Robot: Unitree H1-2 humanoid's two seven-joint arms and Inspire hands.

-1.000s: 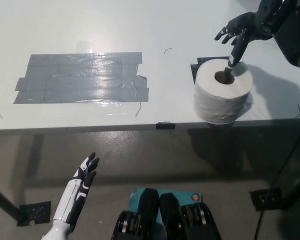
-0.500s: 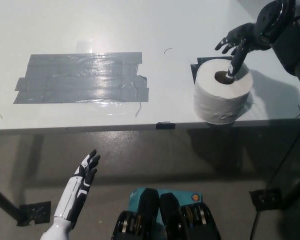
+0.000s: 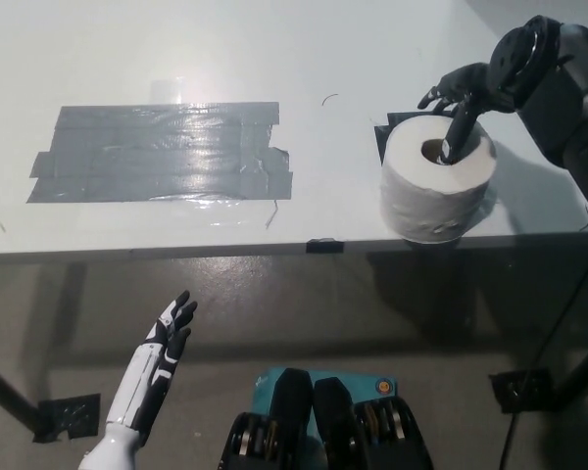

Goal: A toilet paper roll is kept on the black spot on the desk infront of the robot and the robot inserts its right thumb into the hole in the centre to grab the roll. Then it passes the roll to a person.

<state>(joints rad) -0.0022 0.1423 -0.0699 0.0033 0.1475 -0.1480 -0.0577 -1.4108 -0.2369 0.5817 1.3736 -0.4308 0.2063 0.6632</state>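
- Black right hand (image 3: 458,98) above the toilet paper roll (image 3: 437,190), thumb down in its centre hole, other fingers spread, not clamped.
- Roll upright on the worktop (image 3: 274,59) directly beneath that hand.
- White left hand (image 3: 162,343) open, low, well apart.

White left robot hand (image 3: 157,367) with black fingers; glossy black right robot hand (image 3: 461,98).

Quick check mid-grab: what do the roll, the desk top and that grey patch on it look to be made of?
The toilet paper roll looks like soft white tissue, its side faintly quilted, with a brownish, probably cardboard core. The desk top seems a smooth, hard white laminate or painted board, mildly reflective. The grey patch reads as overlapping strips of glossy duct tape, wrinkled and catching glare.
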